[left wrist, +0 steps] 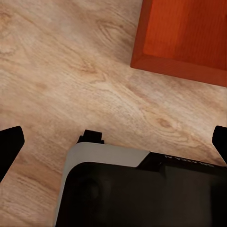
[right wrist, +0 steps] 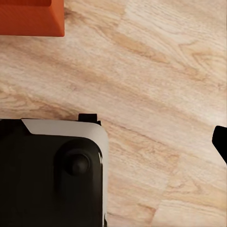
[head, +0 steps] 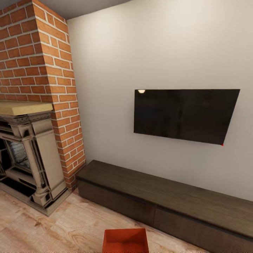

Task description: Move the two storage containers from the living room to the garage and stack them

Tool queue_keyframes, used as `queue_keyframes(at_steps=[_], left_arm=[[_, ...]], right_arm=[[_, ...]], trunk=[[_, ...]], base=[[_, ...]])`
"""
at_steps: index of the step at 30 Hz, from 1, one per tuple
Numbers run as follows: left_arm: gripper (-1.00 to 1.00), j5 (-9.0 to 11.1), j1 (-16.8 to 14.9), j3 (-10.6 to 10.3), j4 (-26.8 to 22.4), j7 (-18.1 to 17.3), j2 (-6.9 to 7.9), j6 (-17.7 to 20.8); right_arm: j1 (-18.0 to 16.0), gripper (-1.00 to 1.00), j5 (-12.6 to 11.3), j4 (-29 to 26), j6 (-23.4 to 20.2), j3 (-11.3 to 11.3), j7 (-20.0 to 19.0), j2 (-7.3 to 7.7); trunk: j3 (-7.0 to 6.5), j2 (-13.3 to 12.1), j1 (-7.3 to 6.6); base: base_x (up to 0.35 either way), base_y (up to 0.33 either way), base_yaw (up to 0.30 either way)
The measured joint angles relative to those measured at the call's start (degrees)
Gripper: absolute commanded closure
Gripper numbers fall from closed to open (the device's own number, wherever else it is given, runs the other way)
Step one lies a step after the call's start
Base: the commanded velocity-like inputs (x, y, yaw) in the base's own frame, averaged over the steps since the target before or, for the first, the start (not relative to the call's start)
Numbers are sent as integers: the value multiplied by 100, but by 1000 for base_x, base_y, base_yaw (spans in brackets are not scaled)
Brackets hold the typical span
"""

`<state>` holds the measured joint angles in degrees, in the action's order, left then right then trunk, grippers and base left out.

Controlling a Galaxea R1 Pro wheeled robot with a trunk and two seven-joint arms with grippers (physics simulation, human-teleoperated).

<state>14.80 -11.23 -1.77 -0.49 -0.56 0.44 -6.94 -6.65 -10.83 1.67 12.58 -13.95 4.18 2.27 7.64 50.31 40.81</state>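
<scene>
One orange-red storage container (head: 125, 240) stands open-topped on the light wood plank floor (head: 52, 228) of the living room, at the bottom of the head view, in front of the long dark bench (head: 168, 200). A corner of a container (left wrist: 184, 38) shows in the left wrist view, above the open left gripper (left wrist: 113, 142), whose black fingertips (left wrist: 9, 144) sit far apart with nothing between them. In the right wrist view an edge of a container (right wrist: 30, 18) shows, and one black fingertip (right wrist: 220, 139) sits at the frame's border, set wide. Neither gripper touches a container.
A red-brick fireplace (head: 35, 70) with a stone surround stands at the left. A black wall screen (head: 182, 114) hangs above the bench. The robot's own grey-and-black base (left wrist: 142, 189) (right wrist: 52, 170) shows over the plank floor in both wrist views.
</scene>
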Motion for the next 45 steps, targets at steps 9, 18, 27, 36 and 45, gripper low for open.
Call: queue_keyframes(at_steps=[9, 18, 27, 36, 45], left_arm=[[-100, 0, -1, -4, 0, 0, 0, 0], [-100, 0, -2, -3, 0, 0, 0, 0], [-100, 0, 2, -4, 0, 0, 0, 0], [-100, 0, -1, -4, 0, 0, 0, 0], [-100, 0, 0, -3, 0, 0, 0, 0]], right_arm=[[-3, -100, -7, 0, 1, 17, -36, 43], [-4, -100, -8, 0, 0, 17, -52, 32], [0, -100, -8, 0, -6, 19, -62, 38], [-3, -100, -60, 0, 9, 43, -57, 67], [-2, -100, -78, 0, -8, 72, -53, 63]], trunk=[[83, 0, 0], [166, 0, 0], [248, 0, 0], [331, 1, 0], [414, 1, 0]], base=[[0, 0, 0], [0, 0, 0], [0, 0, 0], [0, 0, 0], [0, 0, 0]])
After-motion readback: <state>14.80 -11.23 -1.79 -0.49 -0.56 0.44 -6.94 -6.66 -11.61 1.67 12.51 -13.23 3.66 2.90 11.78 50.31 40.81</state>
